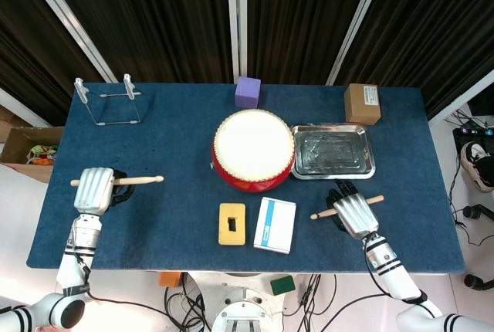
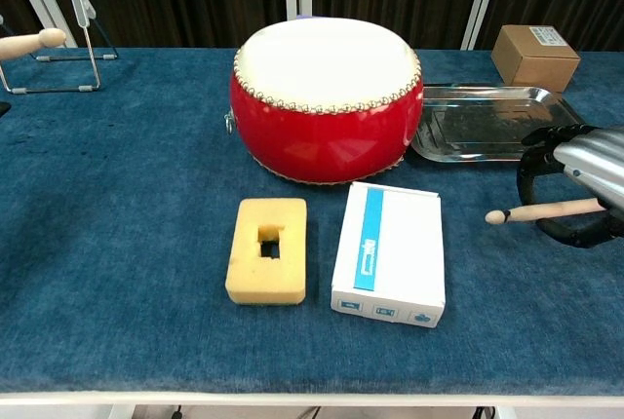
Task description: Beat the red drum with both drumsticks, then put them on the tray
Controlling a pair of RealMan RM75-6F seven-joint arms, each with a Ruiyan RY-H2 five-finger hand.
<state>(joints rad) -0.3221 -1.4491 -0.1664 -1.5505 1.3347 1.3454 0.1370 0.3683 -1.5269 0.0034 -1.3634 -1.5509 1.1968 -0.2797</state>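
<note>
The red drum (image 1: 254, 150) (image 2: 328, 97) with a white skin stands mid-table. Right of it lies the steel tray (image 1: 333, 151) (image 2: 487, 122), holding nothing. My left hand (image 1: 93, 189) grips one wooden drumstick (image 1: 137, 181) at the table's left side, tip pointing toward the drum; the chest view shows only that tip (image 2: 29, 43). My right hand (image 1: 352, 212) (image 2: 582, 180) holds the other drumstick (image 1: 325, 211) (image 2: 542, 210), lifted slightly off the cloth in front of the tray, tip pointing left.
A yellow sponge block (image 1: 231, 224) (image 2: 268, 248) and a white-blue box (image 1: 275, 225) (image 2: 388, 251) lie in front of the drum. Behind it are a purple cube (image 1: 248, 92), a cardboard box (image 1: 362, 103) and a wire rack (image 1: 108, 100).
</note>
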